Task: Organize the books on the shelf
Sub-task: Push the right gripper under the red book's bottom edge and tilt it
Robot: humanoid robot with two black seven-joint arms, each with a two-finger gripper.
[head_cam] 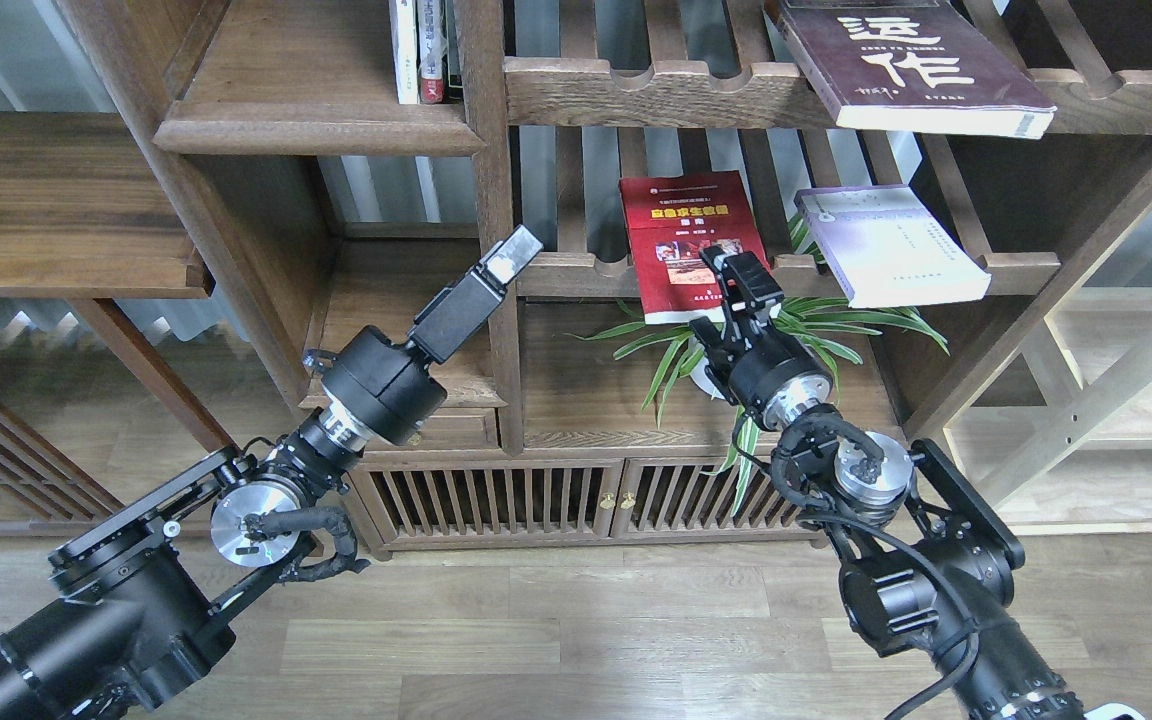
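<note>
The red book [686, 240] with a yellow title lies on a slatted rack of the dark-brown shelf [491, 150], leaning over the rack's front rail. The pale lavender book [886, 245] lies to its right on the same rack, slanted. The thick maroon book [911, 60] with white characters lies on the rack above. My right gripper [744, 272] is at the red book's lower right corner; its fingers are dark and I cannot tell them apart. My left gripper [516, 252] points up-right in front of the shelf's middle post, holding nothing that I can see.
Several upright books [424, 50] stand in the upper left compartment. A green plant [816, 325] sits under the rack, behind my right gripper. Slatted cabinet doors [556, 500] are below. A pale wood frame [1116, 380] stands right, a dark side table [56, 200] left.
</note>
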